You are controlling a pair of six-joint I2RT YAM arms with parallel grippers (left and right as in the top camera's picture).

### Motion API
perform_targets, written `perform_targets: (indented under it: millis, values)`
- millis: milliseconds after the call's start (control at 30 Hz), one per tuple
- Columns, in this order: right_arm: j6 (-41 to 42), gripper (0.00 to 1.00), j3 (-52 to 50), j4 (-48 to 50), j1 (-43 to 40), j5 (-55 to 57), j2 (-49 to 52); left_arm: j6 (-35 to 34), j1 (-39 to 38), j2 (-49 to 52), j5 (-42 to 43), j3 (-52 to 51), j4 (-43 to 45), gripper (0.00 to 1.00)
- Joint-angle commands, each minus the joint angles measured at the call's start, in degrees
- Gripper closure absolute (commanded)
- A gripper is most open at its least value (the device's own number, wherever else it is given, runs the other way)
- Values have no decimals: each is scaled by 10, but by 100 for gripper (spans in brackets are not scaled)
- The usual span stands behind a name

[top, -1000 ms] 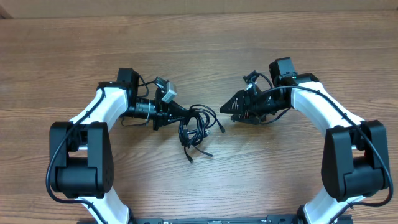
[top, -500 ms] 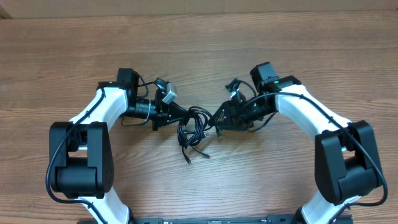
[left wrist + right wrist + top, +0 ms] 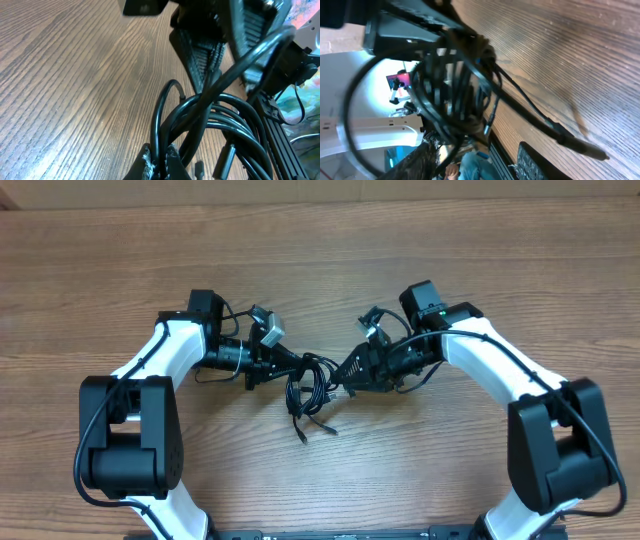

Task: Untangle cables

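Wood-grain worktop (image 3: 320,250) spreads wide on all sides, leaving both arms open room toward the far and near edges. From overhead, the cables (image 3: 312,388) sit as a small black coil at centre, with loose plug ends trailing toward the near edge. The left jaws meet its left side and the right jaws are close on its right. Only the left wrist view shows the left jaws clamped on a loop of cord at their taped fingertips (image 3: 150,161). Only the right wrist view shows the right jaws apart, the coil just ahead

Wood-grain table (image 3: 320,250), loose bunch of thin black cables (image 3: 311,387) at its middle.
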Motion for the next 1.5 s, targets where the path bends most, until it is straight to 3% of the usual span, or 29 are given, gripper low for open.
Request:
perform_targets:
  millis: [0,167,333,567,733,1100,1367,1467]
  values:
    - [-5,49,2,6,1,-7,-41,59,2,-17,41,-2,-4,96]
    - [-2,49,2,6,0,19,-45,58,2,-17,42,-2,-4,96]
    - [16,47,2,9,-1,127,-45,58,2,-17,42,-2,-4,96]
    - [23,45,2,37,-22,143,-87,54,2,-17,39,-2,-4,96]
    - [67,43,2,36,-31,260,-142,54,2,-17,40,-2,-2,96]
    - [24,44,2,39,67,332,-162,52,2,-17,42,-2,-2,96]
    - [85,47,1,42,111,491,-162,51,2,-17,47,-2,-2,96]
    - [90,47,1,48,113,486,-162,46,2,-17,47,-2,-2,96]
